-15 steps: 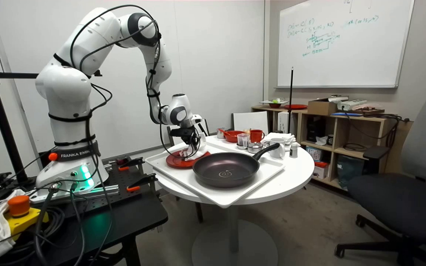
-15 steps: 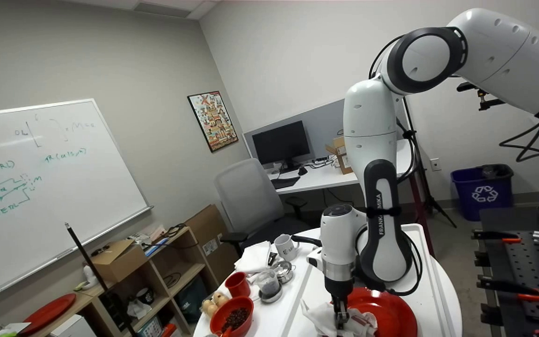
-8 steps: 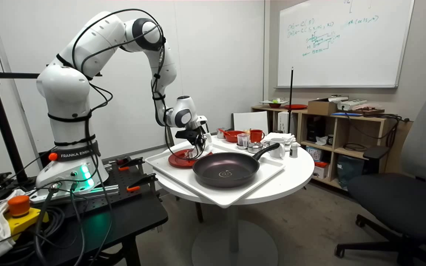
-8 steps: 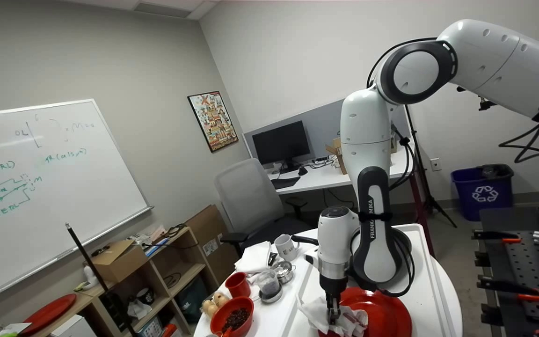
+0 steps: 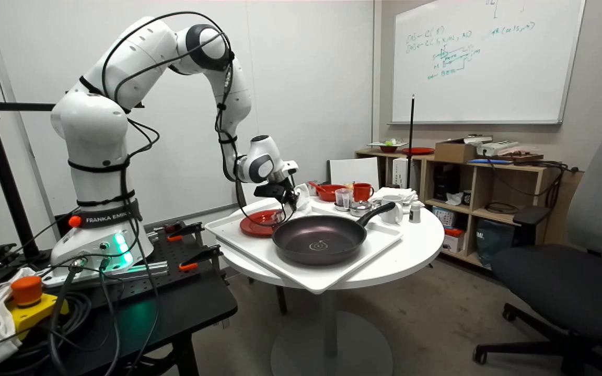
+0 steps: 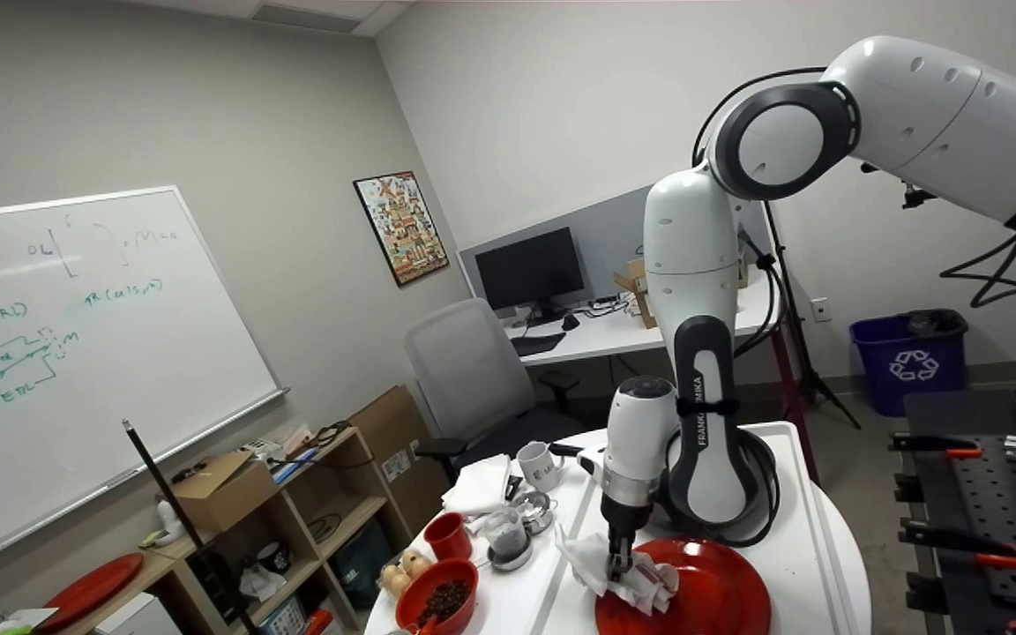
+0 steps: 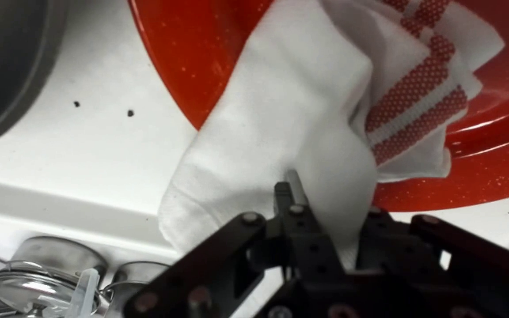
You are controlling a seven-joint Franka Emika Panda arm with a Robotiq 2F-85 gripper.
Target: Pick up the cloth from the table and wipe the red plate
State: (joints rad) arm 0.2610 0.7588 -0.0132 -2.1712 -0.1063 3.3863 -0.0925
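Observation:
The white cloth with red stripes (image 7: 290, 88) lies bunched over the rim of the red plate (image 7: 184, 57) in the wrist view. My gripper (image 7: 325, 203) is shut on the cloth; folds fill the space between the fingers, and the right fingertip is hidden by cloth. In an exterior view the gripper (image 6: 620, 564) points down at the plate's edge, with the cloth (image 6: 583, 557) around it and partly on the red plate (image 6: 724, 591). The plate also shows in an exterior view (image 5: 254, 224), on a tray on the round white table (image 5: 421, 243). Small specks dot the plate.
The white tray (image 5: 259, 257) holds the plate and a dark pan (image 5: 316, 240) close beside it. A red bowl (image 6: 464, 578), a red cup (image 6: 448, 536), a white mug (image 6: 539, 466), metal pots and folded white cloths (image 6: 477, 485) stand along the table beyond the tray.
My gripper has moved away from the robot's base with the cloth, from over the plate to its far edge, and has tilted. The plate has slid slightly the same way.

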